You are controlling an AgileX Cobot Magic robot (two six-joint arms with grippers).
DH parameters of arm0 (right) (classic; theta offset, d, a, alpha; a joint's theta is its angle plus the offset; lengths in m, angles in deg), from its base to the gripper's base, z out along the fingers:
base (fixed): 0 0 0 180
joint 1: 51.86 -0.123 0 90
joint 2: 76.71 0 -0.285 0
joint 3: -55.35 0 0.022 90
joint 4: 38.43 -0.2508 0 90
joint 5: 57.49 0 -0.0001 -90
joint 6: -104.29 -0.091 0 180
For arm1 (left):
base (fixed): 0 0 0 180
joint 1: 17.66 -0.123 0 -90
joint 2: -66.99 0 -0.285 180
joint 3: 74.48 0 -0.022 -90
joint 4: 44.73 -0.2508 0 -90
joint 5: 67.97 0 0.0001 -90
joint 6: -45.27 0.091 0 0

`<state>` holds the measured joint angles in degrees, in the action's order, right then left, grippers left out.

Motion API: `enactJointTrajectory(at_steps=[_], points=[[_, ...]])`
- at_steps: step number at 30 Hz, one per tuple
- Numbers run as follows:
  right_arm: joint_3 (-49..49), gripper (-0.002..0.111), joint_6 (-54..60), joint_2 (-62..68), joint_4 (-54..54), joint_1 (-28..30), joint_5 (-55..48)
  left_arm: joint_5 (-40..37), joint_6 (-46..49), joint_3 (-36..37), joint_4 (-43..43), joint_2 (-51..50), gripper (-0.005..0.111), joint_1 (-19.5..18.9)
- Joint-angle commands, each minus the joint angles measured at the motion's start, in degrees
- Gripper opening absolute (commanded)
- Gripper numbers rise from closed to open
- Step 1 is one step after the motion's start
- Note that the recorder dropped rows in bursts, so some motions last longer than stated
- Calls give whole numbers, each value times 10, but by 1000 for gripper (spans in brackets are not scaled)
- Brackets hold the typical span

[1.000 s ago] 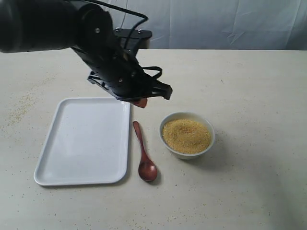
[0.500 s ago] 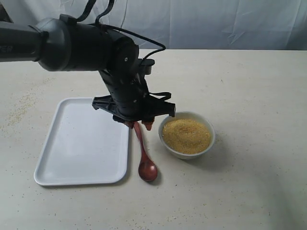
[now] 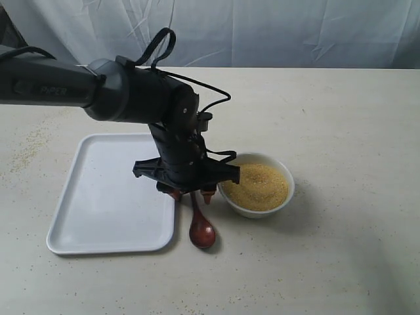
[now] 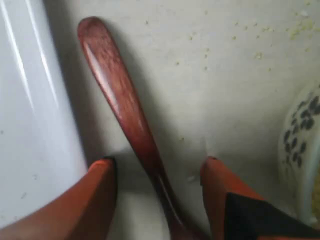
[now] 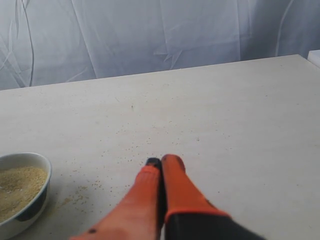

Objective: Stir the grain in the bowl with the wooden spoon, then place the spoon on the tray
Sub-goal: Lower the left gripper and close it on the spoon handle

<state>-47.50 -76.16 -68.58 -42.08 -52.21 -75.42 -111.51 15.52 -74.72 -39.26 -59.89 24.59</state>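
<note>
Now the left tool [image 3: 191,194] sits lower than it did a second ago, when it hung well above the far end of the spoon's handle; half a second ago it was partway down; at this moment its orange fingertips [image 4: 102,172] reach almost to the worktop [image 3: 341,131] just beside the bowl [image 3: 287,197]. Its jaws are spread apart and straddle the handle of the wooden spoon [image 3: 202,234], with a gap on each side, so nothing is gripped. The spoon has not moved; it lies flat on the worktop between the bowl and the tray [image 3: 111,197], its handle running past the bowl's wall and its round head clear of the tool. The bowl, the grain [image 3: 257,186] heaped inside it and the tray stay where they were. The right tool [image 5: 161,162] is pressed closed on nothing, above bare worktop well apart from the bowl.
</note>
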Motion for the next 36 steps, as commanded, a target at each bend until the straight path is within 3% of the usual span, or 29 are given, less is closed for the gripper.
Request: enactJointTrajectory(at_steps=[1, 5, 13, 26, 29, 33, 36], points=[[1, 0, 5, -3, 2, 3, 5, 7, -3, 5, -6, -12, 51, 2], [1, 0, 5, -3, 2, 3, 5, 12, -3, 5, -8, -12, 49, 2], [1, 0, 5, -3, 2, 3, 5, 12, -3, 5, -8, -12, 23, 2], [1, 0, 5, -3, 2, 3, 5, 2, -3, 5, -11, 27, 22, 1], [1, 0, 5, -3, 2, 3, 5, 9, -3, 5, -12, 40, 17, 0], [1, 0, 5, -3, 2, 3, 5, 13, -13, 5, -16, 52, 1, 0], [1, 0, 5, -3, 2, 3, 5, 9, -13, 5, -20, 54, 0, 0]])
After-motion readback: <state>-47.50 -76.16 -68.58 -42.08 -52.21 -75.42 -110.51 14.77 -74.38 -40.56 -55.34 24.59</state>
